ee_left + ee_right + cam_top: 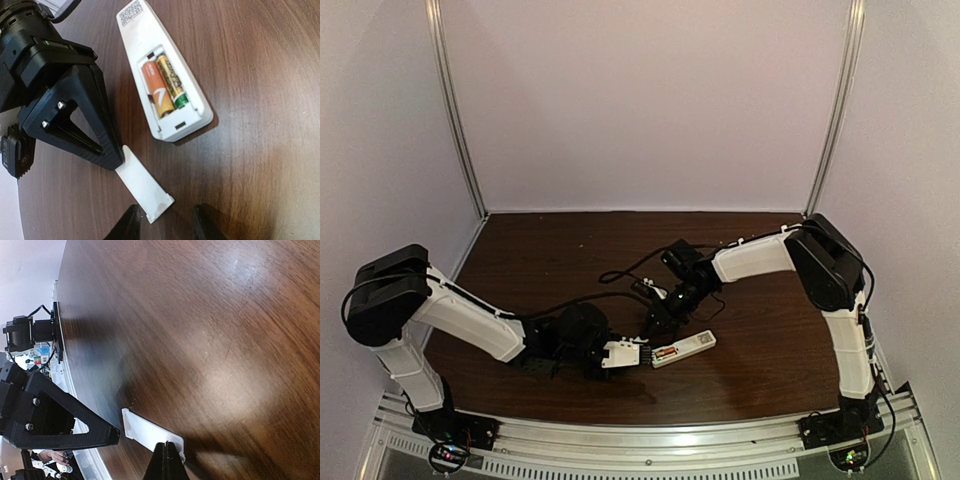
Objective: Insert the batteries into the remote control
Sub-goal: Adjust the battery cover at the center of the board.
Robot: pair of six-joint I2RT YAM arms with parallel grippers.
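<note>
The remote control [172, 122] lies back-up on the table, its compartment uncovered, white in the top view [692, 346]. Both batteries sit side by side inside, one orange [154, 92], one gold [171, 80]. A loose white cover plate [142, 182] lies just beside the remote's end. My right gripper [167, 449] is shut, its tips resting on one end of the cover [147, 430]; it also shows from the left wrist [115, 159]. My left gripper [167, 226] is open, the cover's other end just ahead of its left finger [129, 225]. From above both grippers [642, 352] [653, 333] meet beside the remote.
Dark wood table [570, 250] with pale walls at back and sides. A metal rail [650, 440] runs along the near edge. Black cables [620, 272] trail across the table between the two arms.
</note>
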